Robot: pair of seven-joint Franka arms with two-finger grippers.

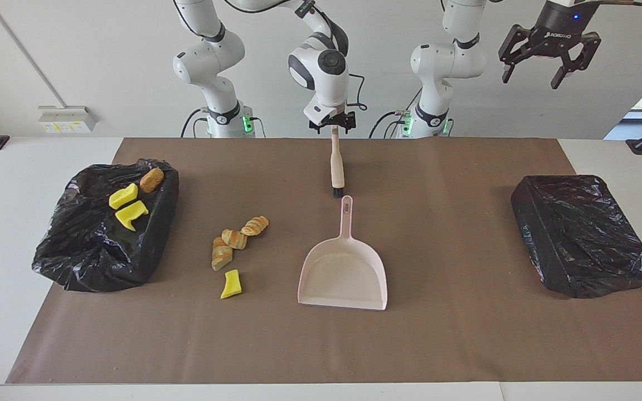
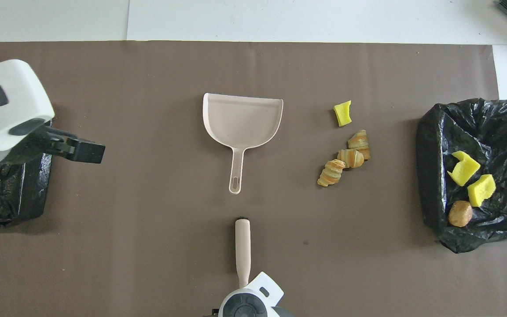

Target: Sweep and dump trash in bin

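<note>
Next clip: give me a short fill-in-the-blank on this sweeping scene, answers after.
The bin holding trash contains ___ pieces. Loose on the mat lie ___ pastries and one yellow chunk. The right gripper is at the end of the ___. The open left gripper is over the mat at the ___ arm's end.
Answers: three; three; brush; left.
</note>
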